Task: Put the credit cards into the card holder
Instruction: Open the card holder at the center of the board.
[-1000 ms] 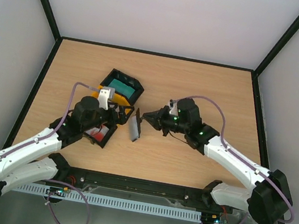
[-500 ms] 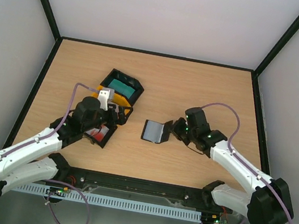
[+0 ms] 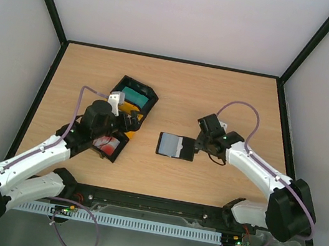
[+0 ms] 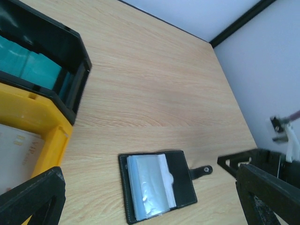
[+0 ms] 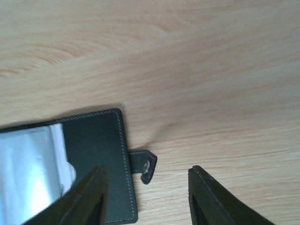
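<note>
Wooden table (image 3: pixel 177 87) | black tray (image 4: pixel 75 56) with teal credit cards (image 4: pixel 28 70) sits ahead-left of your left gripper (image 4: pixel 149 171), spread wide, empty | card holder (image 5: pixel 89 154) lies open (clear sleeves up) just left of your right gripper (image 5: pixel 147 168), jaws parted, gripping nothing | its snap strap (image 5: pixel 143 165) below, between the fingertips (image 5: pixel 96 187)

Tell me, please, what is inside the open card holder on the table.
Inside the card holder lie clear plastic sleeves, with no coloured card showing through. Anything tucked beneath the sleeves is covered and cannot be seen.
</note>
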{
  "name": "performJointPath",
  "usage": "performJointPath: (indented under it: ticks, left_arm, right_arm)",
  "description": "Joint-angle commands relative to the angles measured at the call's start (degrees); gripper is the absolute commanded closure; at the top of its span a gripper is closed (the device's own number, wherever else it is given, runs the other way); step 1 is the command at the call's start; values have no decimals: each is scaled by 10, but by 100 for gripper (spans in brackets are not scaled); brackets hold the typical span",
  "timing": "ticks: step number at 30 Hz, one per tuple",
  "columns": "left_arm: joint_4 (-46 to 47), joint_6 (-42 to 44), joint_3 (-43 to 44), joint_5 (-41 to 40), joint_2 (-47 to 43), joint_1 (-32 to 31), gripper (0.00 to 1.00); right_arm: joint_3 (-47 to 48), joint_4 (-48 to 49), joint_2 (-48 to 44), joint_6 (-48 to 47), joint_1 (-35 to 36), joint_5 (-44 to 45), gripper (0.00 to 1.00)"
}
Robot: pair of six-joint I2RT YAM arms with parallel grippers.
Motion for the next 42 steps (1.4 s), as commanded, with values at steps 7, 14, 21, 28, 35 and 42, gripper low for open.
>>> performJointPath:
  ticks: [7, 14, 21, 28, 35, 42]
  left_arm:
    - [86, -28, 8, 209, 90, -7, 0]
    - [163, -47, -3, 226, 153, -66, 0]
    - [171, -92, 19, 224, 266, -95, 25]
    - [183, -125, 42, 190, 338, -100, 46]
    - [169, -136, 66, 166, 402, -100, 58]
    - [175, -136, 87, 178, 456, -102, 60]
  right_arm:
    - [99, -15, -35, -41, 28, -51, 48]
    - [44, 53, 15, -7, 66, -105, 61]
    - [-39, 148, 23, 27, 70, -166, 61]
    - [-86, 167, 52, 47, 70, -134, 59]
    - [-115, 198, 60, 56, 70, -135, 71]
    - [-129, 212, 64, 58, 70, -138, 75]
